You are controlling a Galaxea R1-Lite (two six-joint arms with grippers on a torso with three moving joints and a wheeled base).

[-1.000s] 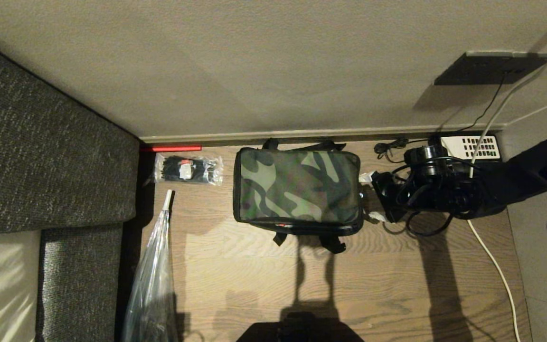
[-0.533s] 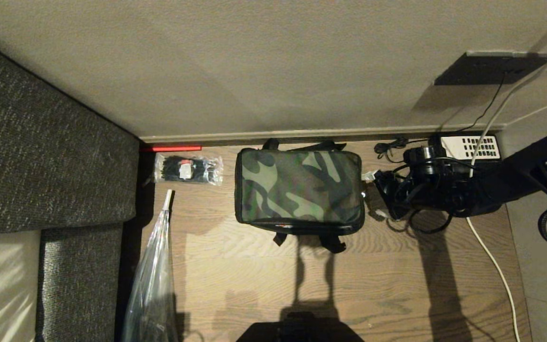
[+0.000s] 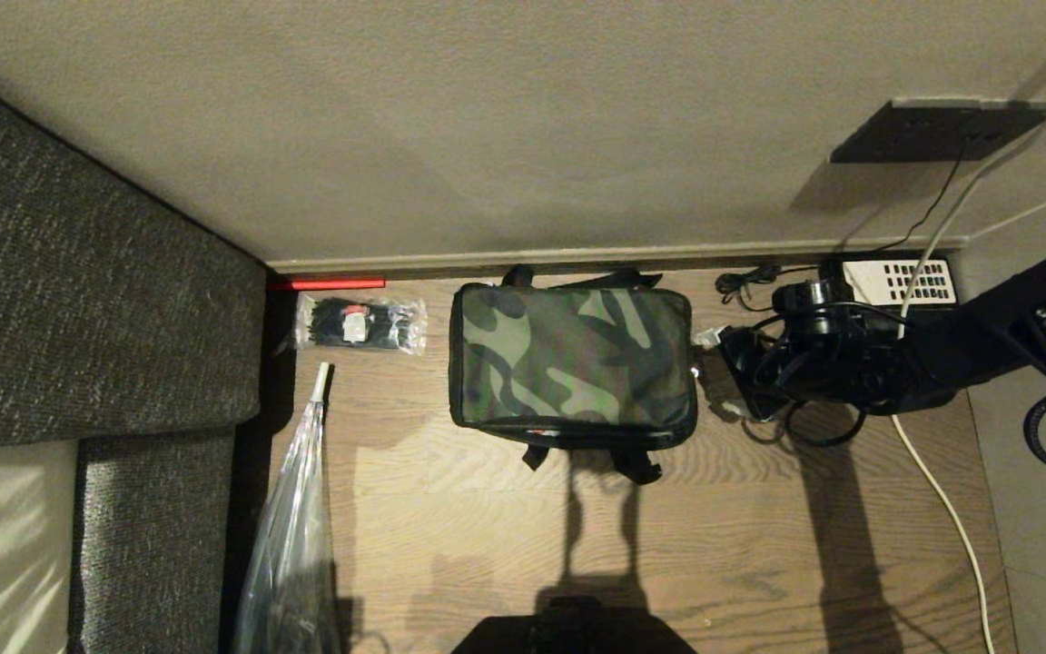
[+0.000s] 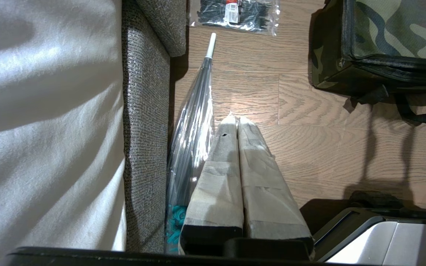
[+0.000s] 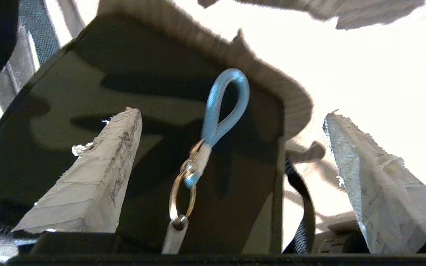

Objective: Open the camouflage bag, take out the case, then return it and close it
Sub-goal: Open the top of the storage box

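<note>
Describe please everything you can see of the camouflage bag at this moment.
The camouflage bag is a boxy soft fabric bag in a green-black pattern with black trim and straps. It lies closed on the wooden floor, close to the wall. A blue loop on a metal ring hangs at its end. The right end effector is open around this loop, not gripping it.

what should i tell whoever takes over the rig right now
Right gripper: open, at the right end of the camouflage bag, fingers either side of the blue zipper pull loop, not gripping it.
Left gripper: shut, empty, parked above the floor beside the sofa.
Bag: on the wooden floor near the wall, lid down, looks closed. The case is not visible.
Done: approach to the zipper pull.
Left: grip the pull, unzip, lift the case out, put it back, close the bag.
</note>
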